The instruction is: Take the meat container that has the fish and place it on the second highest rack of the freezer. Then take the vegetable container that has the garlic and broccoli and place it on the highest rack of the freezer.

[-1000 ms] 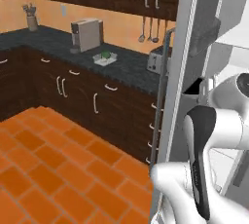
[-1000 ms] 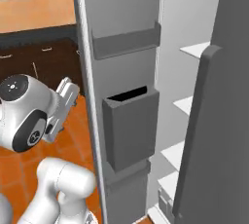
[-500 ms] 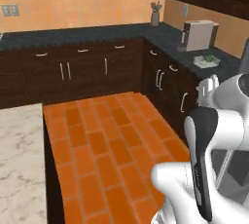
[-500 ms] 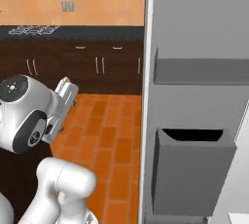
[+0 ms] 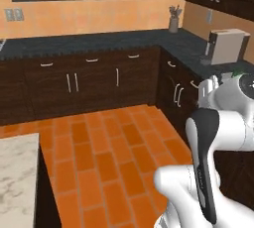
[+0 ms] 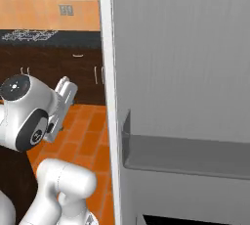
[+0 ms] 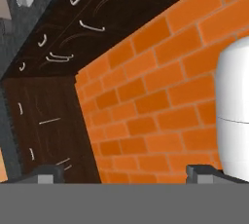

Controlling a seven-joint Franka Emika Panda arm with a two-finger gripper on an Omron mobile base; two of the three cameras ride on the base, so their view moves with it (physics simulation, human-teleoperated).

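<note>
Arm folded, tool [image 7: 124, 173] spread wide, empty, aimed down at brick floor [image 7: 155, 96]

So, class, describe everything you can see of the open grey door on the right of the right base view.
The grey door stands open, its inner face toward the camera. It looks like smooth, matte grey plastic or metal with a pale, lighter edge running down its left side. A shallow door shelf crosses it lower down, with nothing visible in it. Below that, a dark opening begins at the frame's bottom. Nothing touches the door.
</note>
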